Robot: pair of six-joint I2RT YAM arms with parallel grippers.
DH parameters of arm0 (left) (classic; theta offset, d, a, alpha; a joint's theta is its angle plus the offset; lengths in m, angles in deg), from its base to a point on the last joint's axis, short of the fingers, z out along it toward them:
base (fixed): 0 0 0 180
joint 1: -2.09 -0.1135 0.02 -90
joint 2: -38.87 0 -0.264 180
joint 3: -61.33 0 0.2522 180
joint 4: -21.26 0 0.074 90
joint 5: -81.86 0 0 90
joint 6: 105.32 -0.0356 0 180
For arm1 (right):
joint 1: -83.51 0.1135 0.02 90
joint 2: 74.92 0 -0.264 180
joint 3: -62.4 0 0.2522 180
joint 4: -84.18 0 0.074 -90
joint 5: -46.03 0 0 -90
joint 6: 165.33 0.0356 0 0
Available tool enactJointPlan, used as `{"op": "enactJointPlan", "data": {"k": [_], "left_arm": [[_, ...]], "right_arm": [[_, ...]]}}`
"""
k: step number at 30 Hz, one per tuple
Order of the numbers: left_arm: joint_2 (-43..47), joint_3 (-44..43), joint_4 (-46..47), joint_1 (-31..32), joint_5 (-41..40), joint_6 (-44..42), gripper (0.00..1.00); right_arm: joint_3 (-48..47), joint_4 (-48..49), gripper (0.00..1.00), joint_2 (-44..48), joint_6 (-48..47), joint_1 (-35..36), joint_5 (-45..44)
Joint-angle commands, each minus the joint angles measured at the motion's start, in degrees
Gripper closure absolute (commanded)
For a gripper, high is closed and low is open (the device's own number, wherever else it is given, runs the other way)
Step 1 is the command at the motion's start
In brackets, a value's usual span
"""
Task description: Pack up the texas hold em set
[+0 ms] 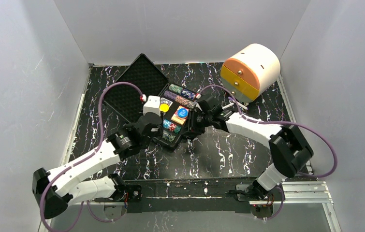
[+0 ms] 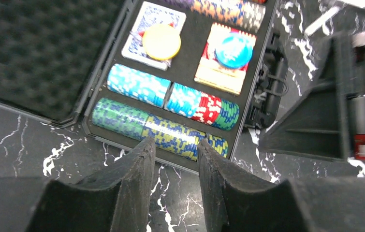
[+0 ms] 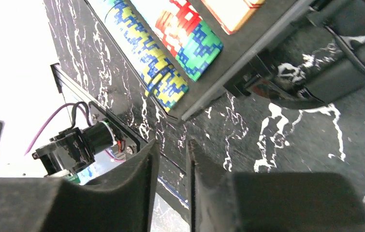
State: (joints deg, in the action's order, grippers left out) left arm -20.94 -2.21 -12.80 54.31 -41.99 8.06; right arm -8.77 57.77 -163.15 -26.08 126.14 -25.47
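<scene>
Left end effector: fingers parted a little, released, nothing between them. It hangs over the near edge of the case, tips just in front of the blue-yellow chip row. Right end effector: fingers only narrowly apart, also holding nothing, low over the counter just beside the case's near right corner, close to the end of that same chip row.

The case lies open mid-counter between the 2 end effectors, its foam lid laid flat toward the back left. Inside it, a second row of cyan, red and green chips sits behind the first. Behind those are 2 card decks: a blue one with a yellow button on top, and an orange one with a blue button on top. More chip rows lie at the far side, partly cut off.

A cream-and-orange round drawer box stands at the back right of the counter, apart from the case.
</scene>
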Motion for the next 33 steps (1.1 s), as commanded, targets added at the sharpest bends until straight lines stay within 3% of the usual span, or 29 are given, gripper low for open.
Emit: {"op": "enactJointPlan", "data": {"k": [1,5,9,13,20,33], "left_arm": [[6.26,-0.05,-0.48,-0.28,-6.03,1.31,0.61],[7.69,1.26,0.44,-0.27,-5.61,1.1,0.58],[7.19,1.26,-0.22,-0.28,-4.73,1.42,0.56],[6.92,1.6,-0.27,-0.26,-4.63,1.75,0.56],[6.16,1.44,-0.28,-0.28,-5.04,1.85,0.55],[5.47,1.51,-0.32,-0.28,-3.77,1.03,0.55]], "right_arm": [[-4.59,5.29,0.72,-5.17,-0.72,1.09,3.71],[-5.21,11.85,0.89,-9.9,1.9,1.39,9.31],[-6.08,16.53,0.94,-12.09,3.74,1.71,11.8],[-6.12,18.01,0.94,-12.41,3.88,1.75,12.86],[-5.59,19.76,0.81,-12.72,4.28,2.1,12.65],[-4.69,21.04,0.83,-15.01,3.54,2.19,8.32]]}}
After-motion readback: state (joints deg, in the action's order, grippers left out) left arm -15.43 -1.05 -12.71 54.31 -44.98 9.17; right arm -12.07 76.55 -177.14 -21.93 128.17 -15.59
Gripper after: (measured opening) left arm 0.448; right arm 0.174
